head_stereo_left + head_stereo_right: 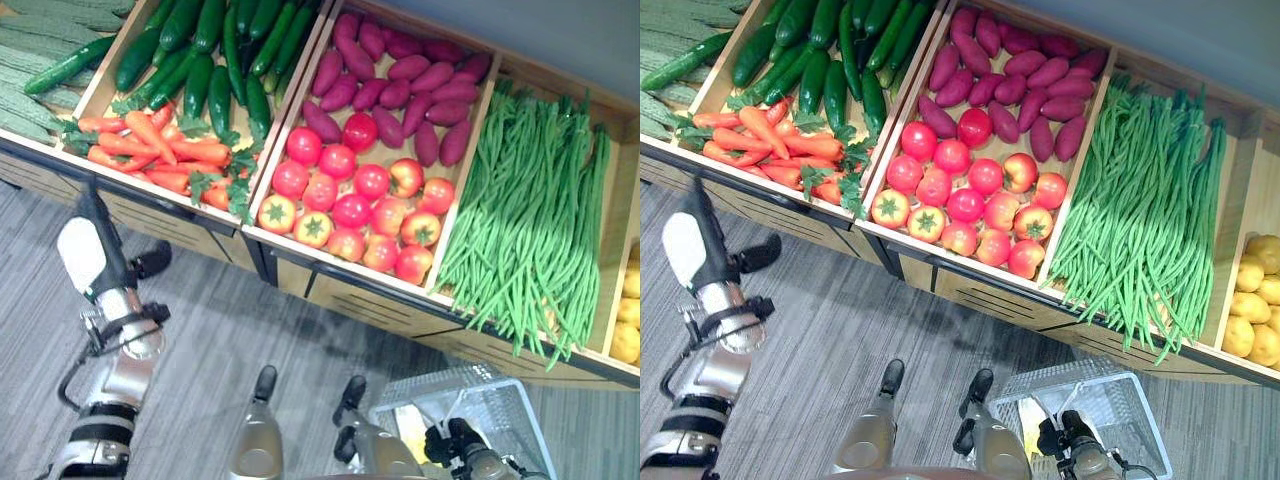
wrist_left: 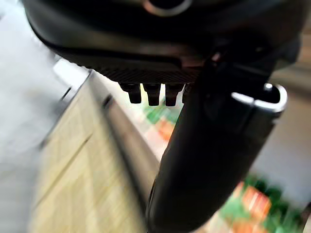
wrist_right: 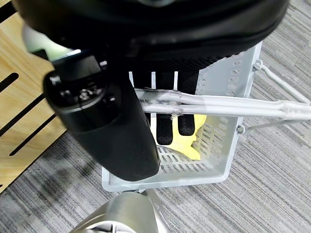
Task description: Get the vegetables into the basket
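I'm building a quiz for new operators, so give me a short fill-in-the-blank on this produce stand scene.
1. The right hand is curled round the handle of the ____.
2. In the tomatoes' compartment, the purple sweet potatoes lie at the ____ end.
3. The carrots share a compartment with the ____.
4. The left hand hangs in front of the stand, holding ____.

Missing: basket; far; cucumbers; nothing

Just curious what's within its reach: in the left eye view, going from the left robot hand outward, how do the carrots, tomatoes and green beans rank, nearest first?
From the left robot hand, low on the left:
1. Carrots, just above it in the left crate.
2. Tomatoes, in the middle crate.
3. Green beans, far right.
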Controlling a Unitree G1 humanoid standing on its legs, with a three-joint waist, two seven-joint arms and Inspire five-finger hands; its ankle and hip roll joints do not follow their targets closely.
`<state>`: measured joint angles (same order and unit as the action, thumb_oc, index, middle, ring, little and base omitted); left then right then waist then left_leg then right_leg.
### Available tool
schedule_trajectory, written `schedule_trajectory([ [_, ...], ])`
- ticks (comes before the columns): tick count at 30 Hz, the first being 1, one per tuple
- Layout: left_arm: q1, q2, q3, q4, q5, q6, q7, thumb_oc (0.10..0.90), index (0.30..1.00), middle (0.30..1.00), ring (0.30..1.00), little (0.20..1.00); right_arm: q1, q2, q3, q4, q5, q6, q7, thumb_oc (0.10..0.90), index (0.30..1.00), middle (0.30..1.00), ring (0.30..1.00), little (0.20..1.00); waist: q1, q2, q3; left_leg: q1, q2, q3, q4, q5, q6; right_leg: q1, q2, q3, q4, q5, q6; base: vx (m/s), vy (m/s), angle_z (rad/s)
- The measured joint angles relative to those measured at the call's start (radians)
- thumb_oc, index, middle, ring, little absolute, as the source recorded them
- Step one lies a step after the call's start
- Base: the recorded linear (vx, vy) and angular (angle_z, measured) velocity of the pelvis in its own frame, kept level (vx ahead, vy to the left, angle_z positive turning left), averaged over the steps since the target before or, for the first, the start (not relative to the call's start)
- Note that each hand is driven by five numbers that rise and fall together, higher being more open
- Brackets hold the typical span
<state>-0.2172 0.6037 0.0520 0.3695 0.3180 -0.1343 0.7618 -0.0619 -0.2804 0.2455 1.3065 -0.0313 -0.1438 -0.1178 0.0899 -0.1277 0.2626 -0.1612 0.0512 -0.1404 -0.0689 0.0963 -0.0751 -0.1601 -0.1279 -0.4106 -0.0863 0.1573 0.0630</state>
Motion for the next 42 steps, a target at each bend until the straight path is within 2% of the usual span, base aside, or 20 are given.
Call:
schedule_trajectory([
  [5,0.000,0.059,-0.006,-0.003,0.039,0.004,0.016,0.900,1.000,1.000,1.000,1.000,-0.008,-0.008,0.009,-0.014,-0.001,-0.003,-0.001,0.400,0.300,0.300,0.300,0.300,-0.015,0.002,0.001,-0.003,0.002,0.025,0.000,-0.002,-0.002,-0.016,0.002,0.025,0.000,0.003,0.001,0.01,0.029,-0.15],
  [9,0.001,0.193,-0.062,0.034,0.101,0.014,-0.047,0.900,1.000,1.000,1.000,1.000,-0.014,-0.030,0.010,-0.034,-0.002,-0.010,0.002,0.400,0.300,0.300,0.300,0.300,-0.021,0.011,0.008,-0.005,0.002,0.045,-0.001,-0.002,-0.002,-0.031,0.003,0.046,0.000,0.011,-0.003,-0.01,0.029,-0.15],
  [14,-0.015,0.300,-0.084,0.090,0.158,0.026,-0.109,0.900,1.000,1.000,1.000,1.000,-0.020,-0.041,0.021,-0.037,-0.004,-0.016,0.012,0.400,0.300,0.300,0.300,0.300,-0.030,0.017,0.012,-0.005,0.003,0.060,-0.002,-0.002,-0.002,-0.039,0.004,0.062,0.000,0.016,-0.004,0.00,0.018,-0.10],
  [17,-0.021,0.329,-0.101,0.112,0.187,0.033,-0.118,0.900,1.000,1.000,1.000,1.000,-0.022,-0.045,0.027,-0.039,-0.007,-0.017,0.015,0.400,0.300,0.300,0.300,0.300,-0.030,0.017,0.012,-0.005,0.003,0.069,-0.002,-0.002,-0.002,-0.044,0.005,0.071,0.000,0.019,-0.004,-0.01,0.019,-0.09],
  [21,-0.068,0.386,-0.169,0.160,0.233,0.049,-0.147,0.900,1.000,1.000,1.000,1.000,-0.022,-0.056,0.044,-0.040,-0.008,-0.023,0.024,0.400,0.300,0.300,0.300,0.300,-0.032,0.017,0.012,-0.009,0.004,0.076,-0.003,-0.002,-0.002,-0.051,0.006,0.079,0.000,0.023,-0.005,-0.01,0.006,-0.03],
  [24,-0.100,0.405,-0.209,0.163,0.260,0.053,-0.156,0.900,1.000,1.000,1.000,1.000,-0.025,-0.056,0.046,-0.040,-0.008,-0.024,0.029,0.400,0.300,0.300,0.300,0.300,-0.035,0.017,0.012,-0.012,0.003,0.077,-0.003,-0.002,-0.002,-0.055,0.006,0.080,0.000,0.023,-0.005,0.00,0.000,0.00],
  [27,-0.176,0.438,-0.300,0.217,0.293,0.062,-0.177,0.900,1.000,1.000,1.000,1.000,-0.037,-0.064,0.054,-0.053,-0.010,-0.026,0.033,0.400,0.300,0.300,0.300,0.300,-0.038,0.011,0.024,-0.013,0.003,0.085,-0.003,-0.002,-0.001,-0.062,0.006,0.088,0.000,0.027,-0.003,-0.01,0.014,-0.06],
  [33,-0.265,0.446,-0.381,0.235,0.312,0.065,-0.207,0.900,1.000,1.000,1.000,1.000,-0.062,-0.066,0.070,-0.070,-0.011,-0.026,0.034,0.400,0.300,0.300,0.300,0.300,-0.054,0.002,0.046,-0.013,0.003,0.099,-0.004,-0.001,-0.001,-0.069,0.007,0.101,0.000,0.032,-0.005,-0.01,0.022,-0.07],
  [34,-0.271,0.447,-0.388,0.234,0.314,0.064,-0.215,0.900,1.000,1.000,1.000,1.000,-0.064,-0.067,0.076,-0.070,-0.011,-0.026,0.034,0.400,0.300,0.300,0.300,0.300,-0.055,0.001,0.046,-0.013,0.003,0.099,-0.005,-0.001,-0.001,-0.069,0.007,0.101,0.000,0.032,-0.005,0.00,0.000,0.00],
  [35,-0.292,0.468,-0.435,0.244,0.319,0.066,-0.226,0.900,1.000,1.000,1.000,1.000,-0.066,-0.069,0.078,-0.070,-0.011,-0.026,0.034,0.400,0.300,0.300,0.300,0.300,-0.055,0.001,0.050,-0.013,0.004,0.099,-0.005,-0.001,-0.001,-0.070,0.008,0.102,0.000,0.032,-0.005,0.00,0.000,0.00],
  [39,-0.335,0.477,-0.476,0.258,0.330,0.059,-0.228,0.900,1.000,1.000,1.000,1.000,-0.072,-0.070,0.087,-0.071,-0.011,-0.025,0.034,0.400,0.300,0.300,0.300,0.300,-0.052,-0.003,0.064,-0.013,0.002,0.101,-0.005,-0.001,-0.001,-0.070,0.007,0.104,0.000,0.034,-0.005,0.00,0.000,0.00],
  [41,-0.337,0.479,-0.486,0.261,0.330,0.060,-0.230,0.851,0.931,0.931,0.931,0.931,-0.078,-0.070,0.087,-0.071,-0.011,-0.024,0.034,0.400,0.300,0.300,0.300,0.300,-0.052,-0.003,0.064,-0.012,0.002,0.104,-0.005,-0.001,0.000,-0.071,0.006,0.108,0.000,0.035,-0.004,0.00,0.038,-0.03],
  [42,-0.337,0.479,-0.490,0.261,0.330,0.061,-0.232,0.792,0.849,0.849,0.849,0.849,-0.078,-0.070,0.087,-0.071,-0.011,-0.024,0.034,0.400,0.300,0.300,0.300,0.300,-0.051,-0.004,0.064,-0.012,0.002,0.105,-0.005,-0.001,0.000,-0.072,0.006,0.109,0.000,0.036,-0.004,-0.01,0.030,-0.05],
])
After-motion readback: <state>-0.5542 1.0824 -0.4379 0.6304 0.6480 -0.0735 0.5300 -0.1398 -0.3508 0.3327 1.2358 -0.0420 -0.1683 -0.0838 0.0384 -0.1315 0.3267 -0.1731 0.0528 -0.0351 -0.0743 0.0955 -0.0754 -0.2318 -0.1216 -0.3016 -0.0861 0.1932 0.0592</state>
